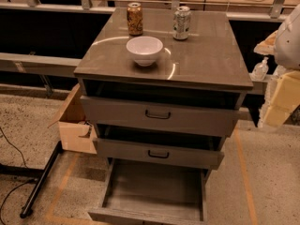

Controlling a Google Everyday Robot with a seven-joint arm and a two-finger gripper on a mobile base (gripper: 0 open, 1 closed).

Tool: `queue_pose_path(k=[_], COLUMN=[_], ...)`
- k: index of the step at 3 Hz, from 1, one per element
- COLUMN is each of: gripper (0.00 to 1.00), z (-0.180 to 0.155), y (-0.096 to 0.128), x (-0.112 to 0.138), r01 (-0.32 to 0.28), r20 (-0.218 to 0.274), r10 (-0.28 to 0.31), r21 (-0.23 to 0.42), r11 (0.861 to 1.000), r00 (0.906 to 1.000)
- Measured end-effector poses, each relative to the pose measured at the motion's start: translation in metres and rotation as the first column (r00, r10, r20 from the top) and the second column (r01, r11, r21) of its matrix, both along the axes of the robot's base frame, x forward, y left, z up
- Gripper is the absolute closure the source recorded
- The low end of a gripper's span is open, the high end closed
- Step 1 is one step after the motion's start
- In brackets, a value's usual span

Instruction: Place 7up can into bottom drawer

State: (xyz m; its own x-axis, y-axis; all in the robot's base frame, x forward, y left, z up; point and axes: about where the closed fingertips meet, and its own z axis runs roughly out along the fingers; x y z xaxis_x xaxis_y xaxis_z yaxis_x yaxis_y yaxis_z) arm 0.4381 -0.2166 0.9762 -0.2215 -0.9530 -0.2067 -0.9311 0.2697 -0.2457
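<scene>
The 7up can stands upright on the cabinet surface, near a brown-gold can and a white bowl. The bottom drawer is pulled open. The gripper is partly in frame; the white shape at the right edge is part of it.

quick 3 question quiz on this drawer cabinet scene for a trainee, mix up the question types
1. Multiple choice: where does the pale silver-and-green 7up can stand? A) on the floor B) at the back of the grey cabinet top C) in the cardboard box
2. True or false: the wide, shallow grey bottom drawer is pulled out farther than the two upper grey drawers.
3. Fill the gap: the round white bowl stands in front of the 7up can and a ____ coloured can.
Key: 1 B. 2 true. 3 brown-gold, for the brown-gold can. The end effector is partly in view.
</scene>
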Motion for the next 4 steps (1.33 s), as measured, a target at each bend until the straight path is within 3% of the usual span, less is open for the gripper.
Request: queue_pose_path(k=[1, 2, 3, 4], gripper=[0.0, 0.0, 0.0, 0.0], z=[0.0, -0.002, -0.019, -0.032], y=[0.0, -0.004, -0.039, -0.069], x=[0.0, 0.01, 0.027, 0.045], r01=[0.0, 0.02, 0.098, 0.127], r20=[0.0, 0.047, 0.124, 0.21], r10=[0.0, -0.021, -0.123, -0.22], r21=[0.0, 0.036, 0.193, 0.383], r11=[1.0, 0.999, 0.976, 0.915], r00=[1.0, 0.9986, 0.9846, 0.9526])
